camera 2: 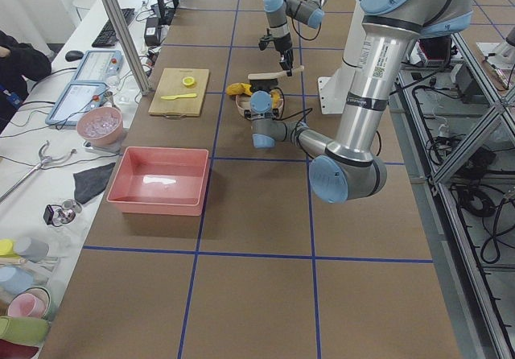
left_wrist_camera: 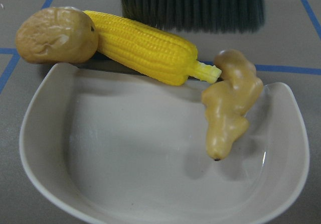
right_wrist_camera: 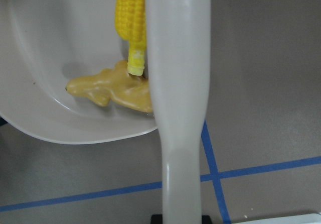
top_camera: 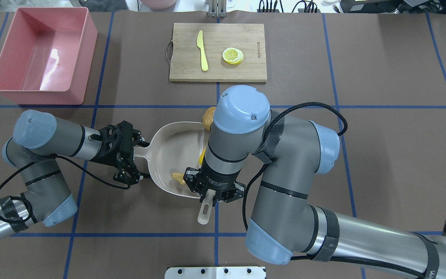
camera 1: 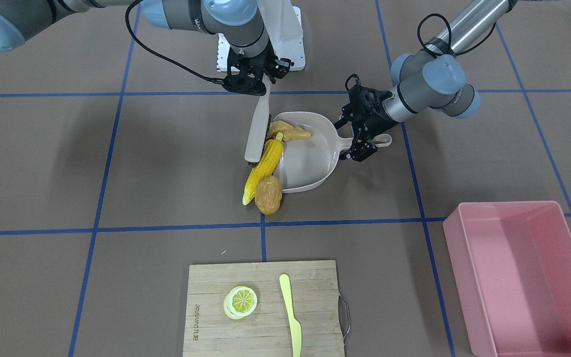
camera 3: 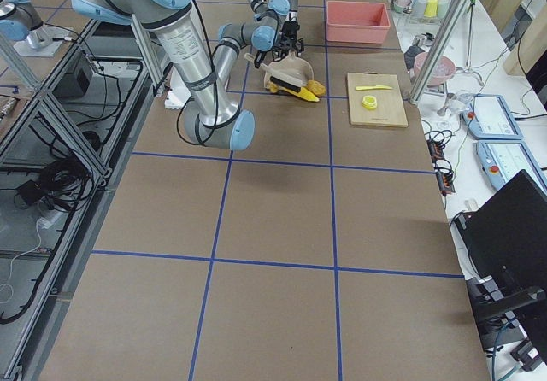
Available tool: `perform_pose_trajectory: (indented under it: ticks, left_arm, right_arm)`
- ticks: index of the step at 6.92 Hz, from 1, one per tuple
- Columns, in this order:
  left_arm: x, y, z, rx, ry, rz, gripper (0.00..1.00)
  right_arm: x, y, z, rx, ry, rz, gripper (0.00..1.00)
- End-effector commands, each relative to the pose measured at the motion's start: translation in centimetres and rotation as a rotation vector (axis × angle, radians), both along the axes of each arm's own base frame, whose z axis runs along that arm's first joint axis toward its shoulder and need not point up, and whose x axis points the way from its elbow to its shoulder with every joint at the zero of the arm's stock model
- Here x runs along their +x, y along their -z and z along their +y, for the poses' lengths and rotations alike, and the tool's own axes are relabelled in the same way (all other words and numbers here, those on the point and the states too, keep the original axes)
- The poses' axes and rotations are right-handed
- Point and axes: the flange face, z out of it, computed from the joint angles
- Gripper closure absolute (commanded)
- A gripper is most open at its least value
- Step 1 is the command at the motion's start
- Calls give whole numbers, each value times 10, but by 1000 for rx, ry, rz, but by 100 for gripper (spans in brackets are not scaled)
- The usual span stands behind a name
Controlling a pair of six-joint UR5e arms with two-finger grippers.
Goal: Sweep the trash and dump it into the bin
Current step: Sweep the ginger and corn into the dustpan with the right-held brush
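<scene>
1. Dustpan (camera 1: 310, 158) lay on the brown table with its open lip facing the brush (camera 1: 256, 131). The knobbly ginger root (camera 1: 290, 132) rested inside the pan, by the corner of the lip.
2. The yellow corn cob (camera 1: 264, 168) lay along the lip, its stem end touching the ginger root. Whether it sat on the lip or just outside it could not be told.
3. The orange-brown potato (camera 1: 268, 195) sat at the other corner of the lip, touching the corn cob's tip. It looked to be on the table rather than in the pan.
4. The pink bin (camera 1: 528, 282) stood well apart from the dustpan, its floor in plain view.
5. The left gripper (camera 1: 365, 146) was open around the dustpan's handle.
6. The right gripper (camera 1: 255, 88) was clamped on the brush's pale handle, with the dark bristles (left_wrist_camera: 193, 10) just behind the corn cob.
7. A wooden cutting board (camera 1: 320, 307) carried a lemon slice (camera 1: 240, 301) and a pale yellow knife (camera 1: 291, 317).
8. In the overhead view the right arm covered most of the corn cob and potato. The front view cut off the bin's far corner. The right wrist view was largely blocked by the brush handle.
</scene>
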Motion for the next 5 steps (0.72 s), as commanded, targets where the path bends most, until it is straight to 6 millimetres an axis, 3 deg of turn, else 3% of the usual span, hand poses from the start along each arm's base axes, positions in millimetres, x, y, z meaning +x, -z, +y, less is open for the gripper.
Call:
perform_pose_trajectory:
  ticks: [1,4,5]
  left_arm:
    - [0,0,0,0,1,0,2]
    - [0,0,0,0,-1,0,2]
    - [0,0,0,0,-1,0,2]
  right_arm:
    - [49,-29,11,-21,18,-17,100]
    - [55,-41,7,28,49,30,100]
    - [65,-46,-10,90,71,32,100]
